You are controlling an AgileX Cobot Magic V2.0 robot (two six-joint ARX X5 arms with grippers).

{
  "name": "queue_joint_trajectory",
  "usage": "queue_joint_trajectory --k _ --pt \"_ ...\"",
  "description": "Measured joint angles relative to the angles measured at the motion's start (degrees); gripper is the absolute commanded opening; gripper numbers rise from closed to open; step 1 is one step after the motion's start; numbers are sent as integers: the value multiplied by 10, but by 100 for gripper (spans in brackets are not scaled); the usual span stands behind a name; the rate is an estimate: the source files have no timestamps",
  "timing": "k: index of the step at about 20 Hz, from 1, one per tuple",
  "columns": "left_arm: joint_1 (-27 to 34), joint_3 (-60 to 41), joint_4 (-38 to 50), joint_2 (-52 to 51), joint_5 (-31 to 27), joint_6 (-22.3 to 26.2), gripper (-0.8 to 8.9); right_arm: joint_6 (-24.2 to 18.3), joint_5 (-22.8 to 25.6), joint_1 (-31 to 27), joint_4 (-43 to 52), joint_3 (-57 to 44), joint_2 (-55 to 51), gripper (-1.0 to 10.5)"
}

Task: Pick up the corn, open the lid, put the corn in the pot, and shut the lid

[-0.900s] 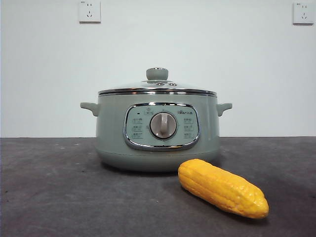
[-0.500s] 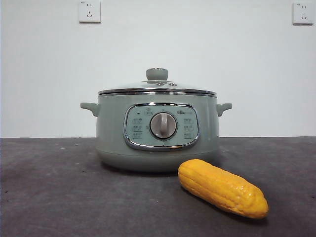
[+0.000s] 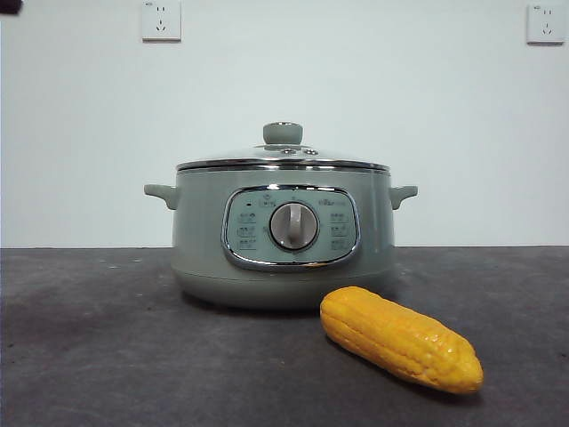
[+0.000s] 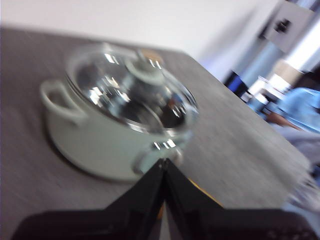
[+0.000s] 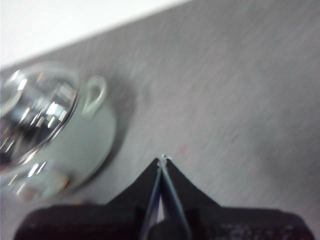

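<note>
The corn [image 3: 402, 340] lies on the dark table in front of the pot, to its right, tapered end pointing right. The pale green pot [image 3: 283, 233] stands mid-table with the glass lid [image 3: 283, 157] closed on it. In the left wrist view my left gripper [image 4: 164, 162] is shut and empty, high above the table near the pot [image 4: 95, 135] and lid [image 4: 132, 90]. In the right wrist view my right gripper [image 5: 162, 159] is shut and empty above bare table beside the pot [image 5: 87, 130]. A black tip [image 3: 9, 5] shows at the front view's top left corner.
A white wall with two sockets [image 3: 161, 20] stands behind the table. Dark grey table surface [image 3: 98, 356] spreads to the left and right of the pot.
A black arm tip has come into the front view's top left corner. The pot, lid and corn have not moved.
</note>
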Motion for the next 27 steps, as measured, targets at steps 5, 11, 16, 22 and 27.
queue_joint_trajectory --k 5,11,16,22,27 --pt "0 0 -30 40 60 -16 -5 -23 -95 0 -52 33 58 2" --pt "-17 0 -58 46 63 -18 -5 -59 -161 27 -94 79 167 172" --pt "-49 0 -58 46 63 -18 -5 -61 -125 150 -104 82 253 413" --pt "-81 0 -58 46 61 -18 -5 -37 -29 304 -94 83 351 576" --pt "-97 0 -58 46 35 -18 -5 -20 8 382 -45 83 418 570"
